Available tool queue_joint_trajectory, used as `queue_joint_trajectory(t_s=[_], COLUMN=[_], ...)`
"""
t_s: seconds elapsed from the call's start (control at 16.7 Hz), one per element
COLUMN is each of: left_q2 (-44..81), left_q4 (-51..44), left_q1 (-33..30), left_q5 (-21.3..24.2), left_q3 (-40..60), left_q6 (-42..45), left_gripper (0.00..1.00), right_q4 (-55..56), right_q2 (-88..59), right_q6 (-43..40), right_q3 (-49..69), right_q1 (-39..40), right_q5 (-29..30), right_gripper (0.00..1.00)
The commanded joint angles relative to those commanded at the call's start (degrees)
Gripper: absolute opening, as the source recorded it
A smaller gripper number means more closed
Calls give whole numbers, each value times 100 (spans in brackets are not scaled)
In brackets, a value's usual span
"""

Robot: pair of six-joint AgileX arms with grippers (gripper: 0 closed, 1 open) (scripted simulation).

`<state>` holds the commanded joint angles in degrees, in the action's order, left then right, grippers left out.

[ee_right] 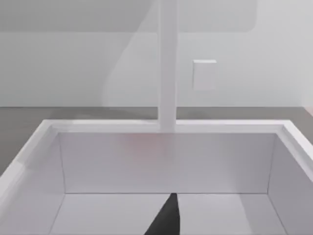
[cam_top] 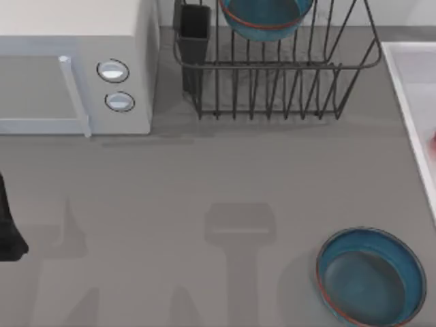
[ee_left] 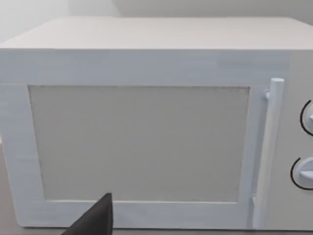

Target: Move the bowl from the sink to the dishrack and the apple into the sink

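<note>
The teal-blue bowl (cam_top: 266,19) sits in the black wire dishrack (cam_top: 272,82) at the back of the table, leaning among the upright bars. At the table's right edge is the white sink (cam_top: 409,88), where a red sliver of the apple (cam_top: 433,143) shows inside it, mostly cut off by the picture's border. My right gripper (ee_right: 166,220) hangs over the sink basin (ee_right: 161,161), holding nothing that I can see. My left gripper (ee_left: 95,220) is parked at the left edge of the table, facing the microwave, with part of that arm (cam_top: 8,228) in the top view.
A white microwave (cam_top: 75,68) fills the back left. The dark cutlery cup (cam_top: 194,30) stands at the rack's left corner. A shallower dark-blue dish (cam_top: 371,276) lies at the front right. A white faucet post (ee_right: 167,63) rises behind the sink.
</note>
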<state>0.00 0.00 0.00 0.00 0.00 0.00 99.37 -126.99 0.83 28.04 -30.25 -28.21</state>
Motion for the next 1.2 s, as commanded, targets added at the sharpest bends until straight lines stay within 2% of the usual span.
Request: queue_joint_trajectory(t_s=[0.06, 0.12, 0.78, 0.96, 1.2], left_q2=[0, 0, 0, 0, 0], left_q4=[0, 0, 0, 0, 0], left_q1=[0, 0, 0, 0, 0], left_q5=[0, 0, 0, 0, 0], left_q3=[0, 0, 0, 0, 0], left_q6=[0, 0, 0, 0, 0], left_gripper=[100, 100, 100, 100, 100], right_q4=[0, 0, -135, -672, -1952], right_q2=[0, 0, 143, 778, 2441], right_q6=[0, 0, -6, -22, -35], right_q3=[0, 0, -24, -153, -512], right_q1=[0, 0, 38, 207, 615], right_q5=[0, 0, 48, 217, 579], right_gripper=[98, 100, 100, 100, 100])
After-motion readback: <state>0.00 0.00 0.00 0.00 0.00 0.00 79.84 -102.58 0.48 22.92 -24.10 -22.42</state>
